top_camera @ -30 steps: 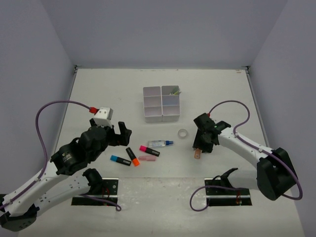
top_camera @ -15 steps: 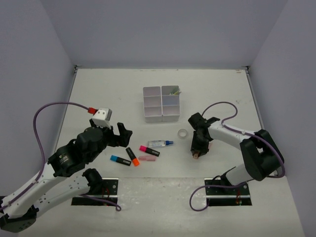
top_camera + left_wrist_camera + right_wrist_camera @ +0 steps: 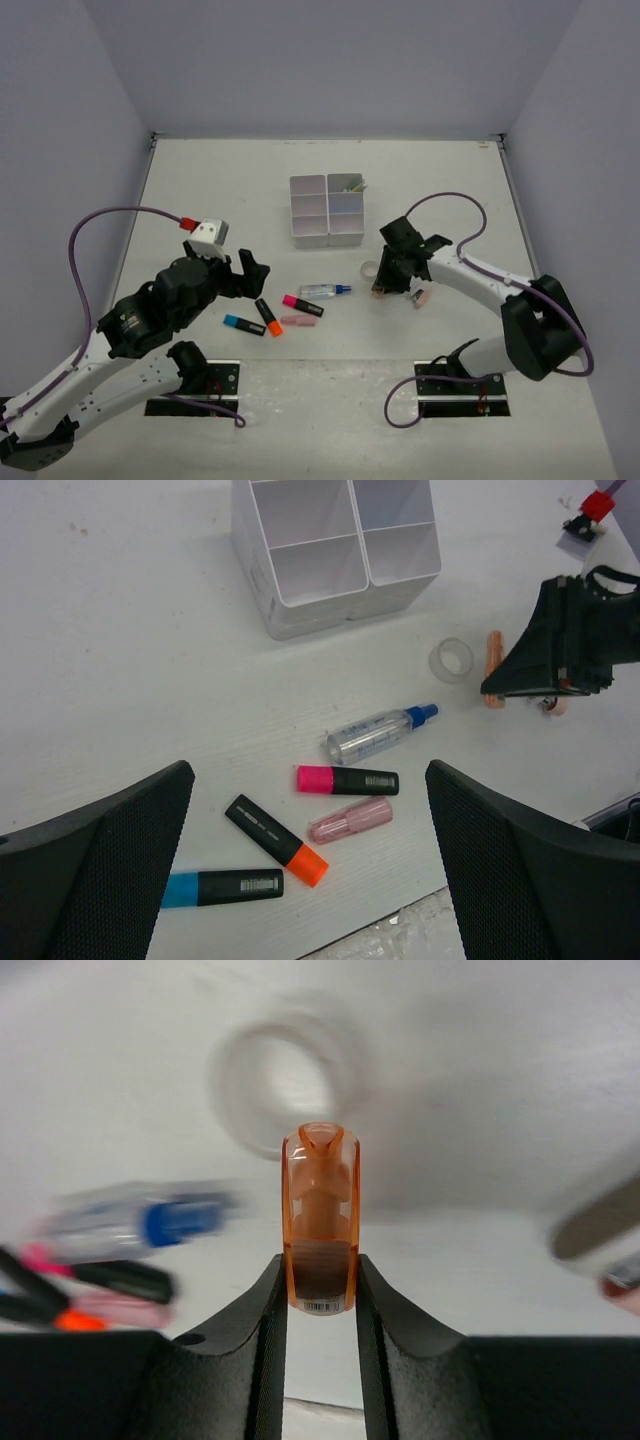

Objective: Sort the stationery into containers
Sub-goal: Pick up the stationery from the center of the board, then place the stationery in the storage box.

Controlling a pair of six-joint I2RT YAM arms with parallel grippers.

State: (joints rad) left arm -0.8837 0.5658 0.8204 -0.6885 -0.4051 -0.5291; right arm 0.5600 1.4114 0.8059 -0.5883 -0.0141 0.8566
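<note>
The white organiser tray (image 3: 310, 232) stands at mid-table and also shows in the left wrist view (image 3: 262, 592). Near the front lie a blue-ended highlighter (image 3: 243, 324) (image 3: 222, 887), an orange-ended one (image 3: 268, 317) (image 3: 275, 839), a pink-ended one (image 3: 302, 304) (image 3: 347, 779), a pale pink capped piece (image 3: 297, 321) (image 3: 350, 820), a blue-capped bottle (image 3: 325, 290) (image 3: 380, 734) and a clear tape ring (image 3: 370, 270) (image 3: 452, 660) (image 3: 285, 1080). My right gripper (image 3: 383, 286) (image 3: 320, 1282) is shut on an orange clear-capped marker (image 3: 320, 1220) (image 3: 493, 656) just right of the ring. My left gripper (image 3: 250, 272) (image 3: 310, 865) is open above the highlighters.
The tray's far right compartment (image 3: 350, 183) holds a few thin items. A small pink piece (image 3: 420, 297) lies on the table beside my right arm. Grey walls close in the table on three sides.
My right gripper has moved left and away from me with the orange marker, up beside the tape ring. A small pink piece now shows by that arm. My left arm has hardly moved.
</note>
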